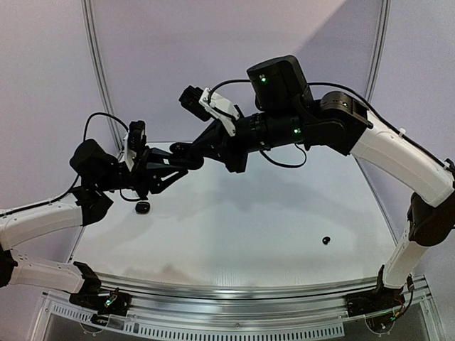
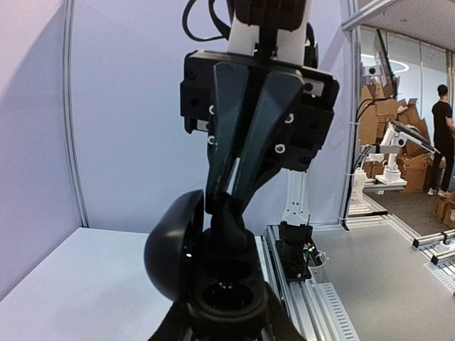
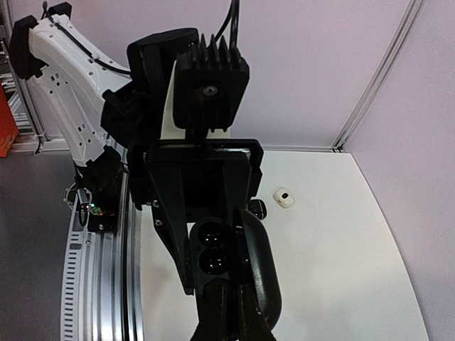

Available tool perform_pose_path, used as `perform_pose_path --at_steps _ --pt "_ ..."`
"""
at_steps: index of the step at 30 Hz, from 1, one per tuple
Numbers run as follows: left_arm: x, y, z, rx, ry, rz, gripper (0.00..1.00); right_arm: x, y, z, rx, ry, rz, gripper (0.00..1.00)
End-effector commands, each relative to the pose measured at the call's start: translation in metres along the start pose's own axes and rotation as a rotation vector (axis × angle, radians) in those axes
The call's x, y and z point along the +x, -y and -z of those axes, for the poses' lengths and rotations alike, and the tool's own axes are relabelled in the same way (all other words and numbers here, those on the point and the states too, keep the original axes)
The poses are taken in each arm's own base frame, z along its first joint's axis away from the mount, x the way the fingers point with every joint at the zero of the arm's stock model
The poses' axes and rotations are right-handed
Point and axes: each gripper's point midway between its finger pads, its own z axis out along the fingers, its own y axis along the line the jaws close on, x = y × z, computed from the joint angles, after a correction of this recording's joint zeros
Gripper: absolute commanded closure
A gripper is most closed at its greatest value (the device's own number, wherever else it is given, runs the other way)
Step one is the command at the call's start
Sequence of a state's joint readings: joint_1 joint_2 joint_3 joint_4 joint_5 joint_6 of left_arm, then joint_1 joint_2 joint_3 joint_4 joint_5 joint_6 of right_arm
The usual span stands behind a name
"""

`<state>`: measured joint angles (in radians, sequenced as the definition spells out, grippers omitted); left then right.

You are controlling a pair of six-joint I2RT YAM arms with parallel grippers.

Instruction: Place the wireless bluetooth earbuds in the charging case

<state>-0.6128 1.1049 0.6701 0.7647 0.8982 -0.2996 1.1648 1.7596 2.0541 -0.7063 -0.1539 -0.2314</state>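
My left gripper (image 2: 226, 316) is shut on the black charging case (image 2: 227, 284), held in the air with its lid (image 2: 170, 245) swung open to the left and both wells showing empty. From above, my right gripper (image 2: 227, 204) is shut on a black earbud (image 2: 229, 226), which touches the case's far rim just past the upper well. In the right wrist view my right gripper (image 3: 232, 284) points at the open case (image 3: 213, 250), and the earbud is hidden behind its fingers. Both grippers meet above the table's far left (image 1: 167, 162). Another black earbud (image 1: 326, 240) lies on the table at the right.
A small black object (image 1: 142, 207) lies on the white table (image 1: 249, 234) under my left gripper, and a small white one (image 3: 284, 197) lies beside it. Aluminium rails (image 1: 234, 312) run along the near edge. Walls close the back and left.
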Motion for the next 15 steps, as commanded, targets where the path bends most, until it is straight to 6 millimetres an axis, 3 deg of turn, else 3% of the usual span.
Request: perform_pose_path --at_steps 1,15 --pt "-0.0085 -0.0001 0.0007 0.005 0.023 -0.038 1.0 0.0033 -0.0108 0.0024 -0.013 -0.03 0.065 1.0" --pt "-0.0055 -0.0025 0.0001 -0.004 0.007 -0.058 1.0 -0.0057 -0.0085 0.0054 0.034 -0.018 0.101 1.0"
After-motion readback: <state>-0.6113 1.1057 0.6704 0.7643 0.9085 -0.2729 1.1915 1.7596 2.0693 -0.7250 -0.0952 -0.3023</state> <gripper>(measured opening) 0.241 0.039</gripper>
